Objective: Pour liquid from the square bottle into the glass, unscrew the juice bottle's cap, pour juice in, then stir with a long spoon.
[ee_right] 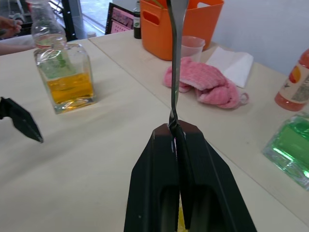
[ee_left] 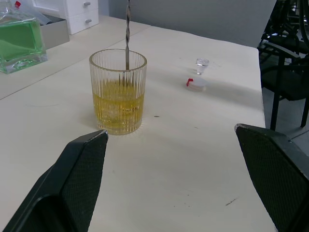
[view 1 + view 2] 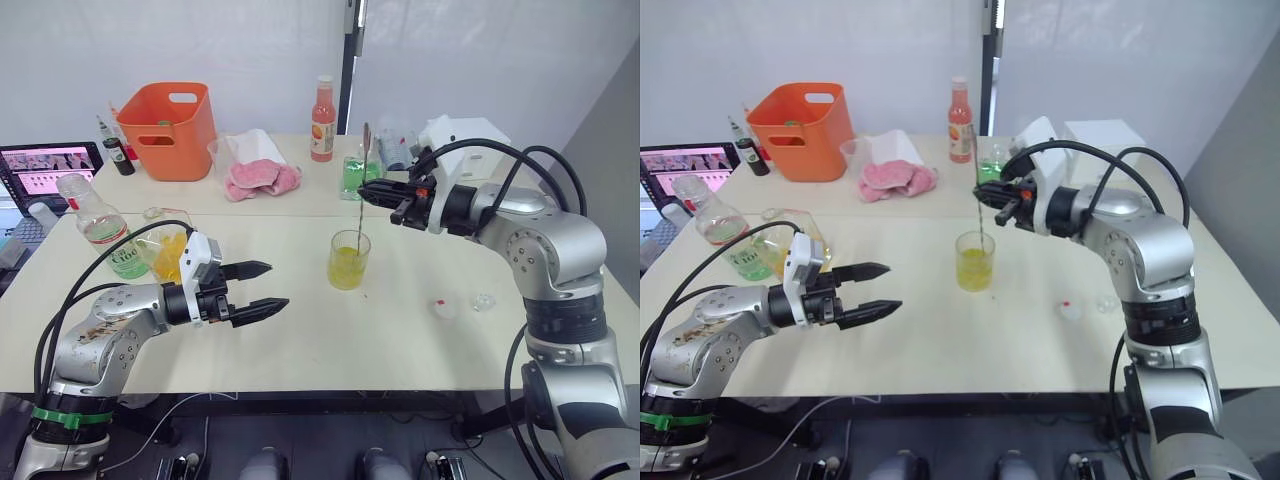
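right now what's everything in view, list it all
glass: one, clear ribbed, yellow liquid inside, table centre
long spoon: one, silver, standing in the glass
square bottle: one, orange-yellow liquid, robot's left of the table
juice bottle: one, clear with green label, beside the square bottle
cap: one, white, on the table right of the glass
green square bottle: one, behind the glass
pink-orange bottle: one, pale cap, far table
orange basket: one, far left
pink cloth: one, beside the basket
laptop: one, far left
left claw: open, low over the table
right claw: shut on the spoon
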### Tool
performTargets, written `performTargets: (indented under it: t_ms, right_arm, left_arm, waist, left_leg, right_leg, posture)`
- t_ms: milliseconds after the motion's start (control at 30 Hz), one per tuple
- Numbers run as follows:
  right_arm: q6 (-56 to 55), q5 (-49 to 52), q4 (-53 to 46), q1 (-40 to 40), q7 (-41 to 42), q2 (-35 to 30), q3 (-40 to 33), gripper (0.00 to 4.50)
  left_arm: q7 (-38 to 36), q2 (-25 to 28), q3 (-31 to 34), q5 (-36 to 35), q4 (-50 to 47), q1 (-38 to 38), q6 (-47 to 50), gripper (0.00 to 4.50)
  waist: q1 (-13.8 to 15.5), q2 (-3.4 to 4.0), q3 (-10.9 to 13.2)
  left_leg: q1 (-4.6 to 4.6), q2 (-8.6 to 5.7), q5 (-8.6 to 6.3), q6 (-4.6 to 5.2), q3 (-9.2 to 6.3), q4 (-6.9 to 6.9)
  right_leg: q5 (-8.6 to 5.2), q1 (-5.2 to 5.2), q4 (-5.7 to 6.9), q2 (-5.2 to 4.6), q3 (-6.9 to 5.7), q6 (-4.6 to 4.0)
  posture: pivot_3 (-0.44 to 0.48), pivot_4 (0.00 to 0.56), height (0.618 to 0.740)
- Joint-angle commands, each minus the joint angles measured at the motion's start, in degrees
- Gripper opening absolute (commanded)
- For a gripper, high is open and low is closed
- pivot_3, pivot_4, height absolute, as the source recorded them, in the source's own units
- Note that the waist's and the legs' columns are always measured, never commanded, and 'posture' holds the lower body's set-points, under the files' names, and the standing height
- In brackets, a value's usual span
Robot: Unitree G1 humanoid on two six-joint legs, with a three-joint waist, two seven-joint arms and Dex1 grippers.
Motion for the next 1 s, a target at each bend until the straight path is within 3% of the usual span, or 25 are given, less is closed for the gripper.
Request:
performTargets:
  t_ms: [33, 267, 433, 733, 1000]
  right_arm:
    - [1.29, 2.23, -1.98, -1.22, -1.26, 1.81, -1.83, 0.00]
    - [-5.20, -0.10, 5.47, -2.71, -5.86, 6.60, -4.03, 0.00]
    - [-9.69, -3.25, 10.16, -2.69, -6.51, 5.93, -4.11, 0.00]
    - [-2.35, -0.43, 2.33, -0.81, -0.62, 0.13, -2.13, 0.00]
    - [-1.51, 0.08, 2.49, -1.96, -3.10, 5.17, -2.72, 0.00]
  left_arm:
    - [-0.20, 0.47, 1.60, -0.65, -1.28, -0.19, -0.81, 4.46]
    - [-0.08, 0.57, 1.66, -0.64, -1.49, -0.16, -0.74, 4.46]
    - [-0.01, 0.60, 1.69, -0.75, -1.71, -0.11, -0.61, 4.46]
    - [0.10, 0.62, 1.85, -0.96, -2.03, 0.23, -0.33, 4.46]
    - [0.10, 0.65, 1.84, -0.84, -1.83, 0.00, -0.28, 4.46]
  waist:
    - [-0.06, 0.00, 0.00]
    - [0.07, 0.00, 0.00]
    - [0.15, 0.00, 0.00]
    - [0.03, 0.02, 0.01]
    - [-0.08, 0.02, 0.01]
  left_leg:
    - [0.00, 0.00, 0.00, 0.00, 0.00, 0.00]
    - [0.00, -0.02, 0.00, 0.00, 0.02, 0.01]
    - [-0.01, -0.06, 0.00, 0.00, 0.03, 0.01]
    - [-0.01, -0.03, 0.00, 0.00, 0.02, 0.00]
    - [0.00, -0.01, 0.00, 0.00, 0.00, -0.01]
  right_leg:
    - [0.00, 0.00, 0.00, 0.00, 0.00, 0.00]
    - [0.00, 0.00, 0.00, -0.02, 0.00, 0.00]
    - [0.00, 0.01, -0.01, -0.04, 0.00, 0.01]
    - [0.00, -0.01, 0.00, -0.03, 0.00, 0.00]
    - [0.00, -0.02, 0.01, 0.01, 0.00, 0.00]
  posture:
    - [0.000, 0.150, 0.715]
    - [0.000, 0.150, 0.715]
    - [0.000, 0.150, 0.715]
    - [0.000, 0.150, 0.715]
    - [0.000, 0.150, 0.715]
